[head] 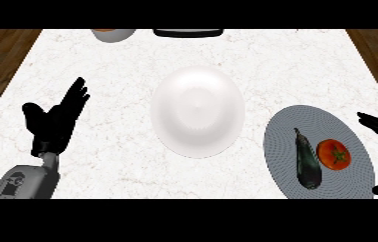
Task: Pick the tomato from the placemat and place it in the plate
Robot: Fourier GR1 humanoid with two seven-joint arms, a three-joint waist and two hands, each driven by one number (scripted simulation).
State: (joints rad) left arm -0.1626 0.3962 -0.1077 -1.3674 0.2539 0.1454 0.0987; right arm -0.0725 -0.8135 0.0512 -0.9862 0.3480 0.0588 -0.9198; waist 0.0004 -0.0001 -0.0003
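A red tomato (334, 154) with a green stem lies on the round grey placemat (291, 131) at the lower right, beside a dark eggplant (307, 159). A white plate (198, 111) sits in the middle of the counter, with nothing on it. My left hand (53, 121) rests open at the left, fingers pointing up, far from the plate. Only a black tip of my right hand (367, 119) shows at the right edge, just above and right of the tomato, apart from it.
A grey bowl (113, 34) with something orange inside stands at the back left. A black object (188, 32) lies at the back centre. The white marble counter ends in wooden strips at both sides.
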